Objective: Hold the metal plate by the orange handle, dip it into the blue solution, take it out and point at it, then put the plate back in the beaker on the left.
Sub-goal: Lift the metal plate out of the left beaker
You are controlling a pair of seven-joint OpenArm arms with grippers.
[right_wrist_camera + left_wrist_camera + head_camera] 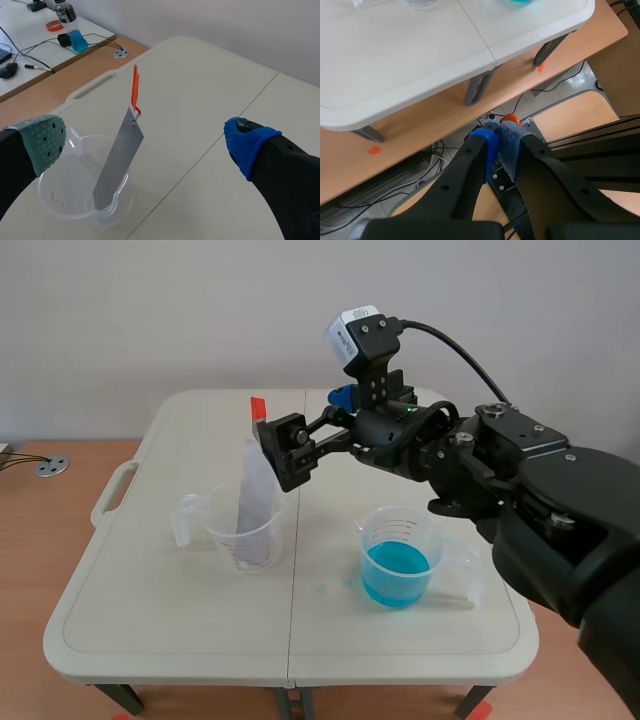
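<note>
The metal plate (256, 485) stands tilted in the clear left beaker (243, 535), its orange handle (257, 408) sticking up. My right gripper (315, 425) hovers open just right of the plate's top. In the right wrist view the plate (117, 160) and orange handle (135, 90) lie ahead, between the spread fingers of the right gripper (145, 137), untouched, above the beaker (60, 200). The beaker of blue solution (397, 562) stands at the table's right. My left gripper (499, 135) is shut on nothing beyond the table's edge, out of the scene view.
The white folding table (180, 640) has a carry handle (112, 492) on its left side. A side desk (45, 45) with a bottle, tape roll and cables lies beyond the table. Table legs (480, 90) and floor cables show under the left gripper.
</note>
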